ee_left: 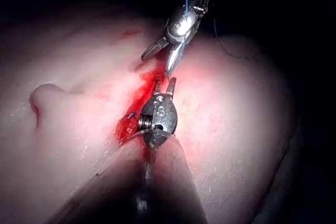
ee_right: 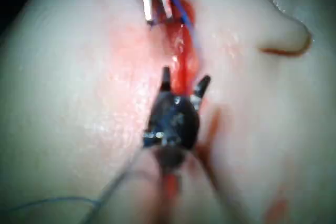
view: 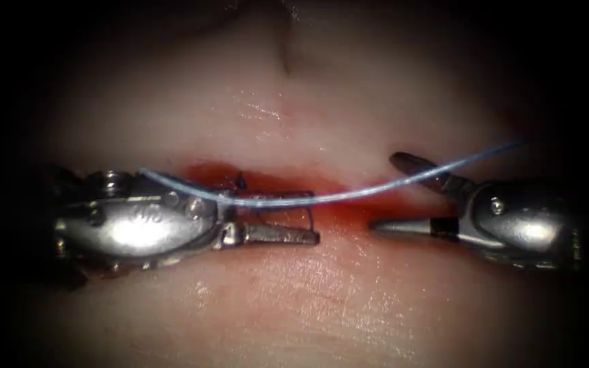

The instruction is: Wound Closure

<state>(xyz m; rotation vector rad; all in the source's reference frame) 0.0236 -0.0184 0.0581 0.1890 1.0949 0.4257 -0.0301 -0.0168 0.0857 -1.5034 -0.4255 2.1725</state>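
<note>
The cut [view: 267, 182] runs across the tissue [view: 308, 293], wet with red fluid. My left tool [view: 315, 217] lies over the cut's left part with its jaws apart. A thin dark line spans the gap at the tips; I cannot tell whether it is the needle. The blue thread [view: 349, 195] arcs from the left tool's wrist, over its upper jaw, and up to the right behind the right tool. My right tool [view: 383, 191] stands open over the cut's right end and holds nothing. The left tool [ee_left: 164, 82] and the right tool [ee_right: 185, 75] both hang above the red cut.
A short dark stub [view: 240, 180] sticks up from the cut's far edge beside the left tool. A fold in the tissue [view: 286, 58] lies farther back. Loose thread [ee_right: 58, 201] trails over the tissue behind the right tool.
</note>
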